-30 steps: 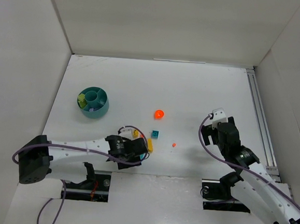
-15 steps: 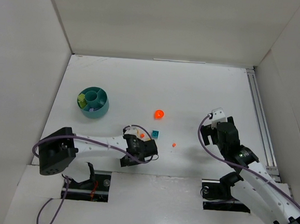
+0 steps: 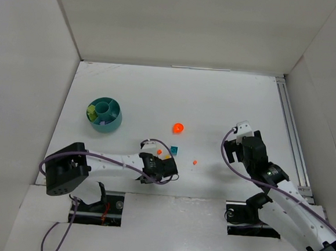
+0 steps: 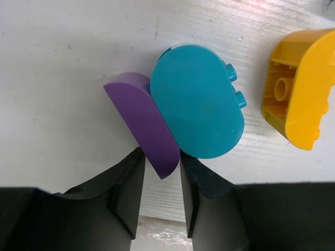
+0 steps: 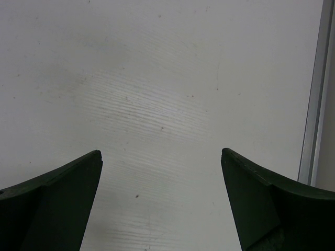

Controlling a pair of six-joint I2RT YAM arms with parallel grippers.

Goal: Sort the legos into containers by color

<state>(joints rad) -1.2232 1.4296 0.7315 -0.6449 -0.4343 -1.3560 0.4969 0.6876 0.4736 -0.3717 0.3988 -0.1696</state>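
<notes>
1. L gripper (image 4: 160, 157): jaws close together, closing on the near tip of the purple lego (image 4: 144, 117), w/ a finger on each side but not yet gripping it.
2. Purple lego: flat slab w/ one curved edge. It lies on the table (image 4: 63, 63) and runs from between the jaws fwd and a bit left.
3. Teal lego (image 4: 198, 102): rounded slab w/ two studs on its right edge. It sits just ahead of the jaws, touching the purple lego's right side, w/ its near end just by the right finger.
4. Yellow lego (image 4: 301, 86): ahead and to the right of the L jaws, apart from the teal lego. Its hollow underside shows and the frame edge cuts it off.
5. Top view: L gripper (image 3: 166, 169) is low over the table.
   - An orange lego (image 3: 159, 152) is just beyond the jaws, and a teal block (image 3: 174, 150) is near it. Can't tell if the block is the same piece as the teal lego.
   - A tiny orange bit (image 3: 195, 162) lies to the right, between the two grippers.
   - A round orange lego (image 3: 178, 128) is farther ahead.
6. Dish (image 3: 113, 124): well apart from the L jaws, ahead and left. It has a centre cup, and a lime piece (image 3: 91, 112) sits in a wedge on its left side.
7. R gripper (image 5: 160, 152): released, jaws spread wide, w/ only table surface between them. A metal rail (image 5: 314, 104) runs to the right of the jaws.
8. Top view: R gripper (image 3: 231, 147) is well apart from all the legos. The nearest is the orange bit, to its left.
</notes>
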